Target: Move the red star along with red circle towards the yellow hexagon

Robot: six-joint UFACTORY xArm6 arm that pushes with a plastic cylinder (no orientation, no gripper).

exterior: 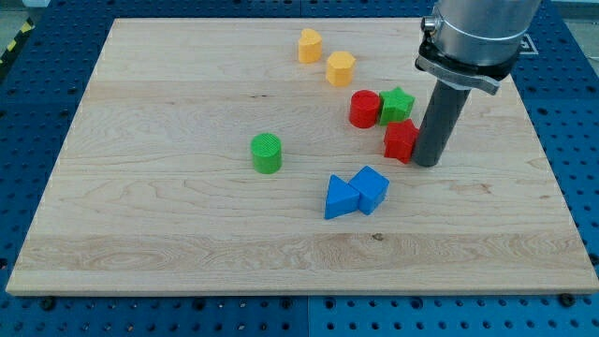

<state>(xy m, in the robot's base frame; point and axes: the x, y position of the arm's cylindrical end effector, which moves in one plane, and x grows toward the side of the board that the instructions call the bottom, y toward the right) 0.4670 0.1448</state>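
Arm [477, 28] cut by view's top; red star [401, 139] shape partly hidden by rod

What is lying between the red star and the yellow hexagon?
In the camera view, the red circle and the green star sit between the red star and the yellow hexagon. My tip is beside the red star, on the view's right.

Pale wooden board [187, 243] lies on a blue perforated table [37, 84] — yellow-black hazard tape [17, 42] at the view's top-left
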